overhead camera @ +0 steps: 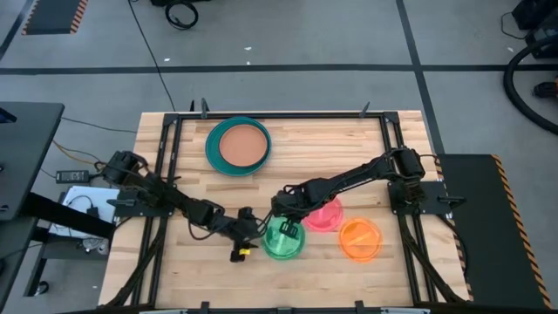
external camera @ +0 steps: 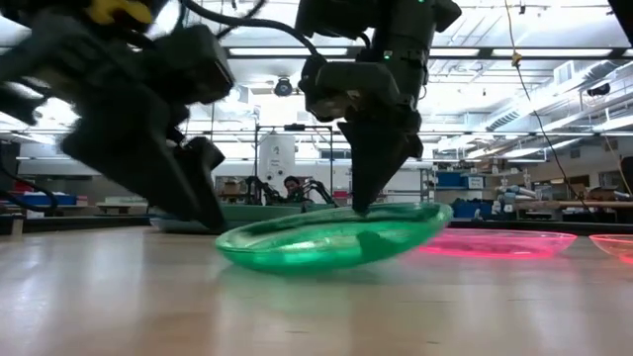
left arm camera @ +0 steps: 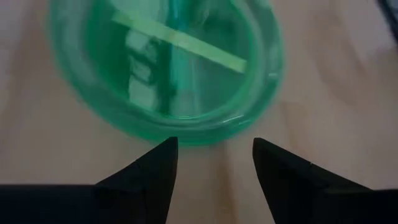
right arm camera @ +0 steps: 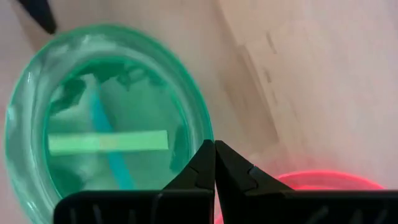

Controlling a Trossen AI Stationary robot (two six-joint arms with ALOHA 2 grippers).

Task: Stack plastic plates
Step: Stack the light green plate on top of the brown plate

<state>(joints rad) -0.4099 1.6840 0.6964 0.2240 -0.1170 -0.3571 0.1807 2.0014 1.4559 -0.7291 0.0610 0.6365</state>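
- At the near middle of the table, the right gripper sat on the rim of the green plate, fingers pinched together on that rim in the right wrist view; low view showed the plate tipped, its right-gripper side lifted off the wood.
- Left gripper was moving just beside the green plate's opposite edge, fingers spread apart with nothing between them.
- Pink plate lay flat next to the green one; the green rim looked to overlap or touch it, cannot tell which.
- Orange plate lay flat, apart from the others.
- Tan-brown plate sat nested in the teal plate at the far side: one stack made.
- Judgement: partly done; three small plates not yet stacked, green one in hand.
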